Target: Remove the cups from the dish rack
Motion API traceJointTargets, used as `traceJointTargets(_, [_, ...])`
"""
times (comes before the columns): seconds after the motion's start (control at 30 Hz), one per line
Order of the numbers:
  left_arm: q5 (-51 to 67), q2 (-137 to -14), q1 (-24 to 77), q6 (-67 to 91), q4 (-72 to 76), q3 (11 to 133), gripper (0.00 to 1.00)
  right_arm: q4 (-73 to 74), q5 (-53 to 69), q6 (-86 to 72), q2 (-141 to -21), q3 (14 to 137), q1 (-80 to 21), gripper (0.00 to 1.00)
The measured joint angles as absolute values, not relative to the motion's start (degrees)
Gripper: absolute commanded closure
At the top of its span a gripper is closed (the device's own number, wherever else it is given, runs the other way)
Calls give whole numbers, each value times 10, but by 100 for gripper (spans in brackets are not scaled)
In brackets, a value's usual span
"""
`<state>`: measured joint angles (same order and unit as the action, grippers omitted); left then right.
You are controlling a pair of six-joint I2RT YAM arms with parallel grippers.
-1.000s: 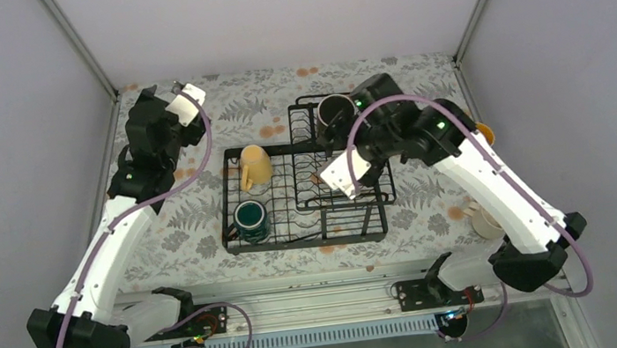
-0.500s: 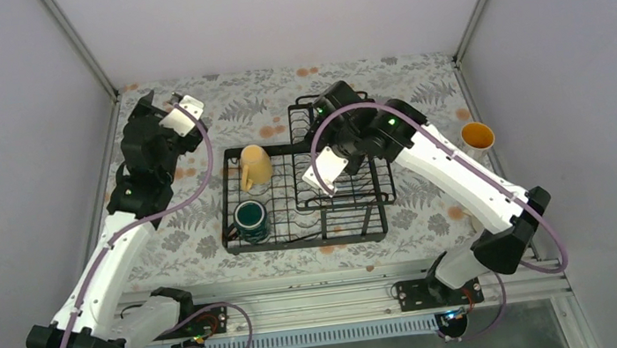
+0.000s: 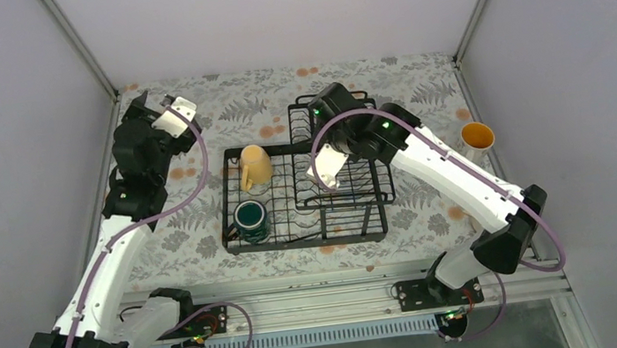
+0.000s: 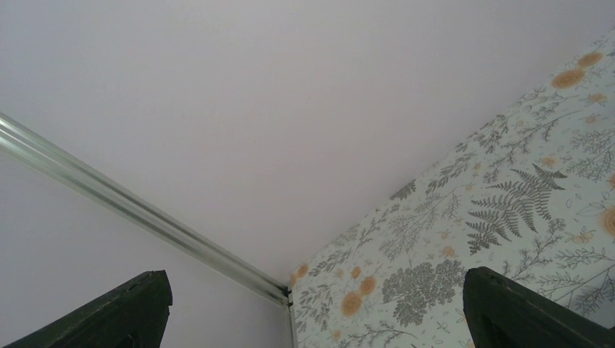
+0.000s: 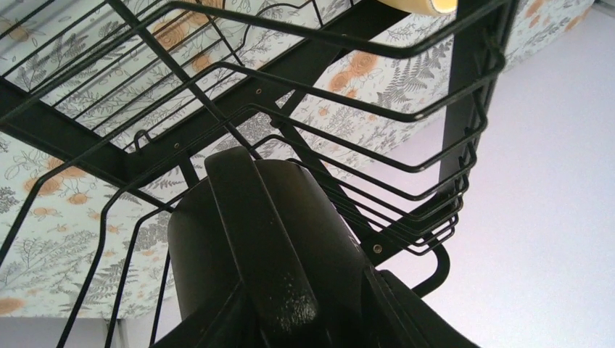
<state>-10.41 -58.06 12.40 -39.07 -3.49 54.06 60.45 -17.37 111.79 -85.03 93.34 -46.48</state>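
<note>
The black wire dish rack [image 3: 296,239] lies mid-table, its raised basket [image 3: 365,105] at the back. A pale yellow cup [image 3: 255,164] and a dark teal cup [image 3: 251,219] sit in the rack's left part. My right gripper [image 3: 331,114] reaches down into the raised basket. In the right wrist view the gripper [image 5: 290,308] is closing on the black cup [image 5: 323,225], one finger on each side of its body, with the handle [image 5: 254,217] facing the camera and rack wires [image 5: 406,116] around it. My left gripper [image 3: 153,107] hangs open over the far left corner, its fingers [image 4: 522,312] wide apart and empty.
A white cup with an orange inside [image 3: 477,136] stands on the floral tablecloth at the right edge. The enclosure's walls and metal corner posts [image 4: 145,217] close in the back and sides. The right arm spans from its base across the rack's right end.
The right gripper has moved back and down into the raised basket and is closing round the black cup. The left arm has drifted slightly toward the back left corner, still open.
</note>
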Motion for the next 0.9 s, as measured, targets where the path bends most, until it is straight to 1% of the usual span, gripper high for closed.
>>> traceJointTargets(0.1, [-94, -576, 116, -391, -35, 540, 0, 600, -178, 1122, -850, 928, -465, 64])
traceJointTargets(0.13, [-90, -575, 113, -391, -35, 540, 0, 599, -178, 1123, -850, 927, -465, 67])
traceJointTargets(0.2, [-84, -572, 109, -391, -35, 540, 0, 596, -181, 1123, -850, 924, -465, 78])
traceJointTargets(0.27, [-80, -569, 107, -391, -35, 540, 0, 589, -183, 1125, -850, 916, -465, 94])
traceJointTargets(0.3, [-79, -568, 107, -390, -35, 540, 0, 584, -183, 1129, -850, 912, -465, 96])
traceJointTargets(0.47, [-75, -558, 108, -396, -33, 540, 0, 571, -190, 1097, -857, 921, -468, 96])
traceJointTargets(0.63, [-68, -548, 118, -398, -23, 553, 0, 613, -172, 1002, -895, 1002, -465, 96])
traceJointTargets(0.77, [-42, -594, 127, -383, -33, 615, 0, 624, -130, 935, -889, 1049, -459, 96])
traceJointTargets(0.9, [6, -648, 153, -366, -56, 678, 0, 630, -89, 891, -865, 1053, -455, 96])
